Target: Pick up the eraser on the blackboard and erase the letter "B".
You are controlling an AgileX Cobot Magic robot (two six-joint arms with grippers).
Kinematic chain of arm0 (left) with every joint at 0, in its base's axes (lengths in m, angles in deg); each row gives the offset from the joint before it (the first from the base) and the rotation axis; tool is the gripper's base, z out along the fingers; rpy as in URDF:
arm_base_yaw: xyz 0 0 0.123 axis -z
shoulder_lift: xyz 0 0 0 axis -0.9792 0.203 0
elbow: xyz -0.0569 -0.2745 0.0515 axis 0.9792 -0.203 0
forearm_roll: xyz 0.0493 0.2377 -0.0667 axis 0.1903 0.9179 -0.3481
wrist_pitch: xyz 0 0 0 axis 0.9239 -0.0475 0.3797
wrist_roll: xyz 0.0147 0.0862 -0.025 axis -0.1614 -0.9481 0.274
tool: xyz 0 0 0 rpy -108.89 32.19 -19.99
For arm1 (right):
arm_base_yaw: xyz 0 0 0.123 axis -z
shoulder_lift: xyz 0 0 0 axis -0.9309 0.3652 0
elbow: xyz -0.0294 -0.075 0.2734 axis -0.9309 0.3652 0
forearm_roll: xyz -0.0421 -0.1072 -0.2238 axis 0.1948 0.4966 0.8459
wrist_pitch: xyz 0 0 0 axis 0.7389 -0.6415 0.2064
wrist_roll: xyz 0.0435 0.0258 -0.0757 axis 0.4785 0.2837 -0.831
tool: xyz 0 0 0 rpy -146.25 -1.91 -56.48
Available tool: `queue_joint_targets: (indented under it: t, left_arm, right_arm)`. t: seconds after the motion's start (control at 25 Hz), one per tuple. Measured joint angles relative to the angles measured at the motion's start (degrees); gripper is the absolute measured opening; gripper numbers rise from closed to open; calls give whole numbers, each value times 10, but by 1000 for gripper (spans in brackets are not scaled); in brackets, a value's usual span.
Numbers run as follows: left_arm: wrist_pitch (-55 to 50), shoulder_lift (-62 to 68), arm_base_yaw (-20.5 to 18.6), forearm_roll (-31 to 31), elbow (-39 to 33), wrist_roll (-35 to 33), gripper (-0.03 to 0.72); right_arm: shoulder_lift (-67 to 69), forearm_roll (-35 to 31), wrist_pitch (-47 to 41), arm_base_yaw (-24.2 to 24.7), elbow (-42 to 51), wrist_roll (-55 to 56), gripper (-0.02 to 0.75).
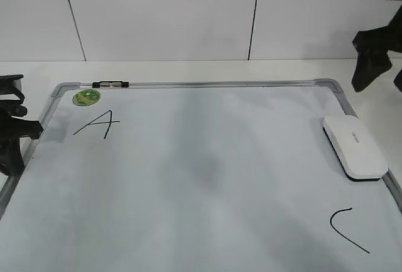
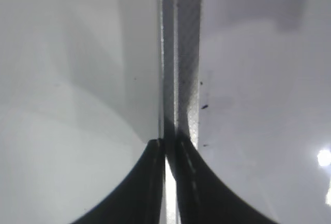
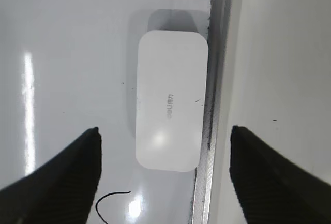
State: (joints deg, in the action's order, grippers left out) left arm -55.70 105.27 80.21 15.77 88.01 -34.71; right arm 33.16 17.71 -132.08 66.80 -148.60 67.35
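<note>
Eraser (image 3: pixel 170 111): laid flat on the blackboard (image 1: pixel 201 178), beside its right frame
Right tool (image 3: pixel 164 175): held spread wide above the eraser
Left tool (image 2: pixel 168 182): pressed closed over the left frame

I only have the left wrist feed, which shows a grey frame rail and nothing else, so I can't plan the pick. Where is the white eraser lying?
Observer: The white rounded plastic eraser lies flat on the white dry-erase blackboard, close beside its right silver-grey frame rail.
Operator: Is the right end effector anywhere near it?
Observer: The right end effector hangs above the eraser with its jaws wide open, not touching it.
Operator: And the B?
Observer: No view shows a B. There is only the black slanted "A" near the far left corner and the black curved "C" near the right.
</note>
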Motion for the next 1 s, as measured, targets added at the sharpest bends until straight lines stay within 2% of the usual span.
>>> queue_joint_targets:
  t: [0.2, 0.32, 0.68, 1.0]
  left_arm:
    - [0, 1, 0, 3, 0, -2, 220]
    - [0, 1, 0, 1, 0, -2, 267]
    - [-10, -39, 0, 4, 0, -2, 284]
    - [-99, -95, 0, 17, 0, -2, 284]
  right_arm:
    - [-57, 0, -2, 0, 0, 0, 591]
    - [-90, 0, -3, 0, 7, 0, 590]
    - [-190, 0, -7, 0, 112, 1, 589]
    - [-301, 0, -9, 0, 190, 1, 589]
